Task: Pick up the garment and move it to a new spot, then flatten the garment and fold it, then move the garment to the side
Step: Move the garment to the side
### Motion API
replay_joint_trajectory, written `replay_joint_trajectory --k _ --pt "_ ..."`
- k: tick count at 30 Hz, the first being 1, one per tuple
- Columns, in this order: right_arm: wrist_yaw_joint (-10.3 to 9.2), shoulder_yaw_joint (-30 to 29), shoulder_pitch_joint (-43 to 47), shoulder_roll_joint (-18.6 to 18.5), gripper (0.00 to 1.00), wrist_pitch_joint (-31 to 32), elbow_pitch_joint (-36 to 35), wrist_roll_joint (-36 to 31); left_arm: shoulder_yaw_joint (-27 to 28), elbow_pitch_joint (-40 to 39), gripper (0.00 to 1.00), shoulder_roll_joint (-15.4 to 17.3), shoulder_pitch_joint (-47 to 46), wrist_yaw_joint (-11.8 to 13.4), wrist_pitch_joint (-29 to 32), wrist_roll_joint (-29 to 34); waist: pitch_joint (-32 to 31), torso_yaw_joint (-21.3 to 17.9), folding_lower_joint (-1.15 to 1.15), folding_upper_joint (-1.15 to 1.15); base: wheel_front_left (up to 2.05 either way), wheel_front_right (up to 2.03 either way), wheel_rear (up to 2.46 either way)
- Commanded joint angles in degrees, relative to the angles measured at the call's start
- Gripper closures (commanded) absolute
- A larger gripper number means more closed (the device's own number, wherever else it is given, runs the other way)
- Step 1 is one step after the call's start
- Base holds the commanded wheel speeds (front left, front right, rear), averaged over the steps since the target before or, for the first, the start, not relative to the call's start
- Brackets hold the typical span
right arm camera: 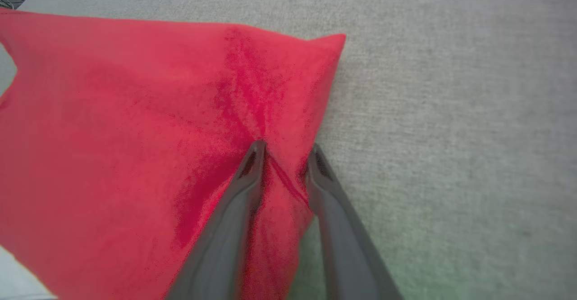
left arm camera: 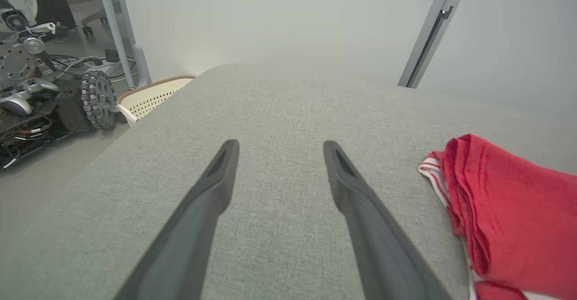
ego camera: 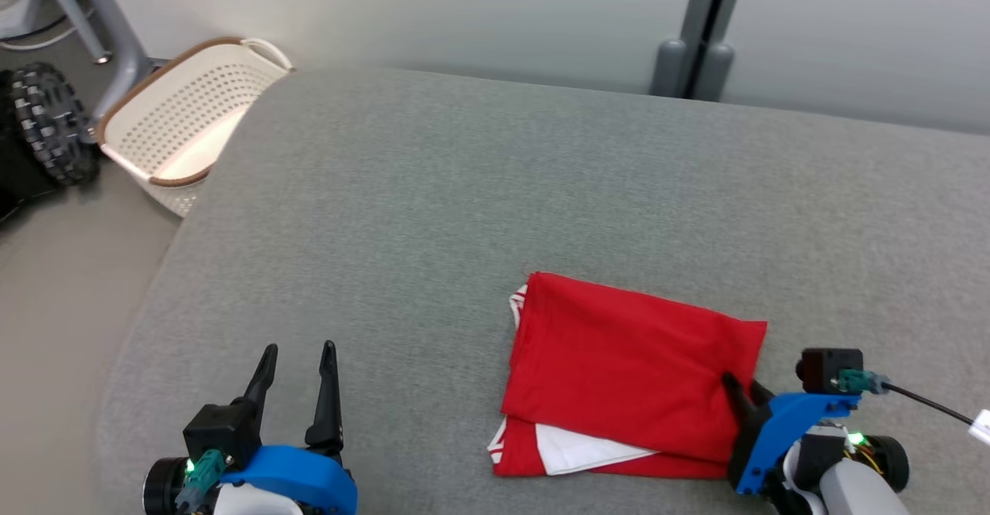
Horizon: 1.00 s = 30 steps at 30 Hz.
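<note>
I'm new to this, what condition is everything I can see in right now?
red garment: folded, lying flat on the grey cushion.
laundry basket: tilted, nothing seen inside.
left end effector: open, holding nothing.
right end effector: pinching the garment's right edge.

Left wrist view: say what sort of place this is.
Probably a robotics lab: black studded wheel and cabled metal machine parts on the floor, beside a grey fabric-covered table and cream perforated plastic basket.
</note>
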Motion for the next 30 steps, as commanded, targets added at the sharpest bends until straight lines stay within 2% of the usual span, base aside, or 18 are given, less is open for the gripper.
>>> replay_joint_trajectory --k 1,10,11,12,18,24,30 --pt "-0.05 1.15 -2.55 -0.16 1.0 -1.89 0.98 0.03 0.73 -0.68 0.0 -0.07 -0.68 -0.33 -0.27 0.67 0.42 -4.46 0.0 -0.01 0.0 0.0 0.0" --pt "0.01 -1.95 -4.78 -3.26 1.0 -4.18 -3.58 -1.62 0.12 -1.26 0.0 -0.24 -1.44 -1.3 -0.28 1.7 1.89 -17.85 0.0 -0.01 0.0 0.0 0.0" --pt "0.01 -2.25 -4.83 -3.7 1.0 -4.12 -4.33 -1.9 -0.02 -1.31 0.0 -0.16 -1.63 -1.35 -0.28 1.87 2.2 -19.65 0.0 -0.01 0.0 0.0 0.0" --pt "0.01 -3.13 -4.84 -4.29 1.0 -3.97 -6.04 -2.35 -0.41 -1.29 0.0 0.05 -2.18 -1.53 -0.25 2.12 2.73 -23.07 0.0 -0.01 0.0 0.0 0.0" --pt "0.02 -4.75 -4.56 -3.71 1.0 -2.79 -10.06 -2.56 -1.04 -1.63 0.0 1.05 -3.88 -1.73 0.68 2.72 4.33 -31.96 0.0 -0.01 0.0 0.0 0.0" --pt "0.02 -4.08 -4.59 -2.5 1.0 -2.32 -11.19 -2.23 -1.54 -2.13 0.0 1.64 -4.83 -1.76 1.65 3.16 4.78 -35.96 0.0 -0.01 0.0 0.0 0.0" --pt "0.02 -3.65 -6.01 -1.66 1.0 -2.85 -10.81 -1.77 -2.28 -2.25 0.0 1.87 -4.9 -1.8 2.12 3.02 4.09 -35.57 0.0 -0.01 0.0 0.0 0.0"
